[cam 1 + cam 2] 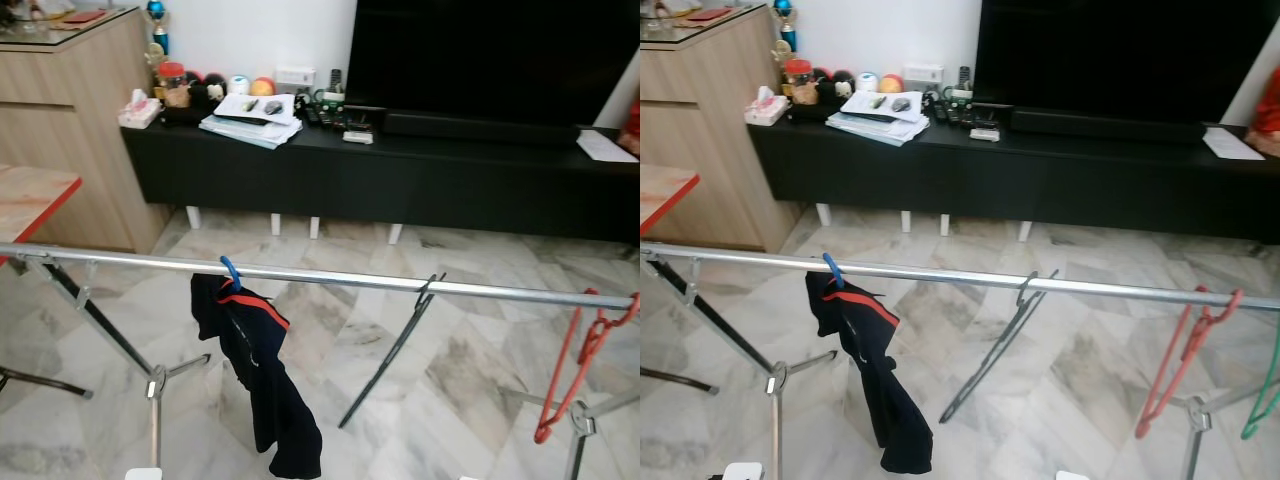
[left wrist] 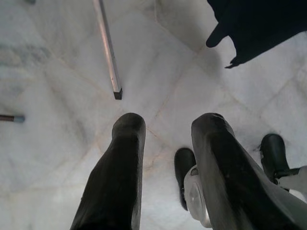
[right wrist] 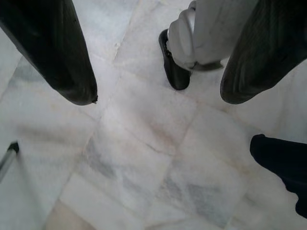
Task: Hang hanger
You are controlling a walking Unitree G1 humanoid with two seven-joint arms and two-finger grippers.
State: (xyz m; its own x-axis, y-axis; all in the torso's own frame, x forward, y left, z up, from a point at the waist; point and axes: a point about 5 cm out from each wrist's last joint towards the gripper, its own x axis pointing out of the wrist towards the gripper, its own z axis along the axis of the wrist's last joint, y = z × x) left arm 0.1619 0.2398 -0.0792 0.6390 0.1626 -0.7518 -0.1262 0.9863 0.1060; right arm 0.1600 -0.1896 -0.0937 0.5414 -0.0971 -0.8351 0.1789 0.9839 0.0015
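**So, hanger run: everything's on the rail, claws idle**

Honestly, looks like the hanging is mostly sorted from my seat. Drying rail [image 1: 330, 275] runs 9 to 3 across the head view. On it: a blue hanger [image 1: 230, 272] carrying a dark shirt with red trim [image 1: 255, 370] around 7 o'clock, a bare black hanger [image 1: 395, 350] tilted near the middle, a red hanger [image 1: 580, 365] at 4 o'clock. The right eye also catches a green hanger [image 1: 1265, 400] at the far 3 o'clock edge, cut off.

Left claw [image 2: 165, 129] and right claw [image 3: 158, 96] both hang low over the marble floor [image 3: 144, 158], the left's fingers partly open, the right's spread wide, holding nothing.

If I need another go, I'd straighten that skewed black one: come in from below, pinch the neck, and seat the hook squarely over the rail before letting go.

Can't tell whether the black hook properly grips the rail. The rack's legs run out of frame, and the green hanger's hook is cropped.
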